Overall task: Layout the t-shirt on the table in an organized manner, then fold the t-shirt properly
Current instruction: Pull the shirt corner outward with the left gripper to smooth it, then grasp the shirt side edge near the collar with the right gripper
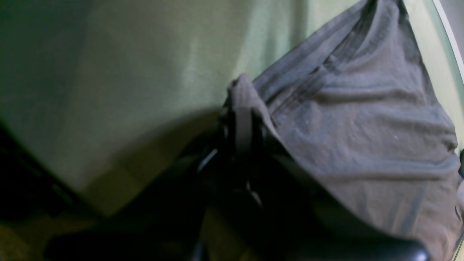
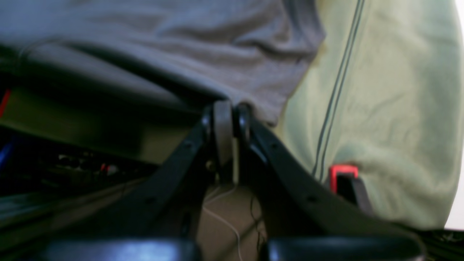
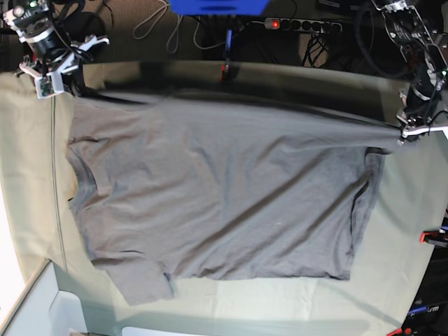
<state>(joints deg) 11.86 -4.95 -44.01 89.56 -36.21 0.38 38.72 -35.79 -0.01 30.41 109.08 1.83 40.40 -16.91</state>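
Note:
The grey t-shirt lies spread across the table, collar toward the left and hem toward the right of the base view. Its far edge is lifted and pulled taut between both grippers. At the far right my left gripper is shut on a hem corner; the left wrist view shows the fabric bunched in the left gripper. At the far left my right gripper is shut on the shoulder end. The right wrist view shows that gripper pinching the shirt's edge over the pale green cloth.
Red clamps hold the cloth at the table's edge. Cables and a power strip lie beyond the far edge. A white box sits at the near left corner.

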